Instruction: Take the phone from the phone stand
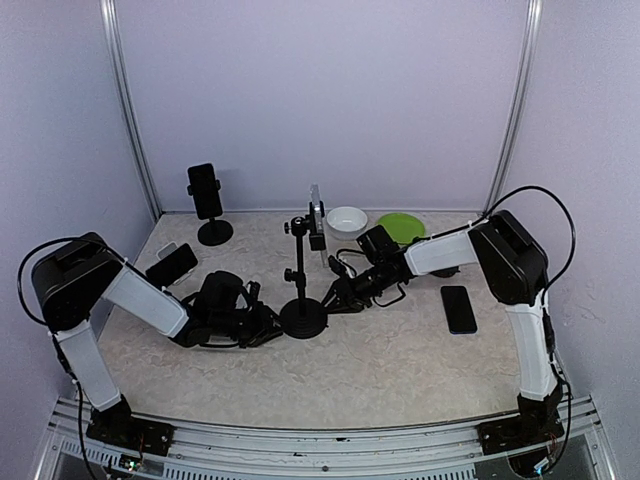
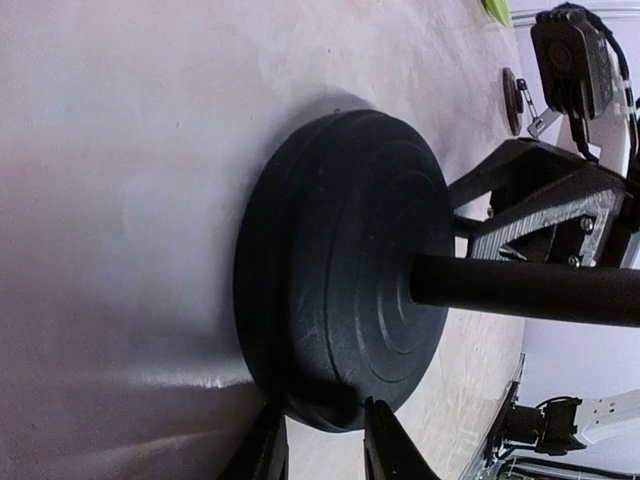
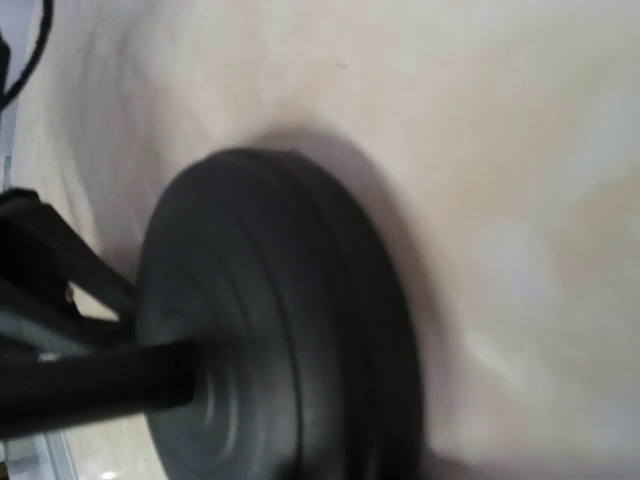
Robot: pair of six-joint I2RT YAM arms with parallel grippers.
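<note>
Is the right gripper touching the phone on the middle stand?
Apart. Top view: the right gripper sits low by the stand base, while the phone is clamped up at the top.

A white bowl [image 1: 347,219] sits just beside a green plate [image 1: 402,227].

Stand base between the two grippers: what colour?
Black, with concentric rings on top. The base shows best in the left wrist view.
</note>
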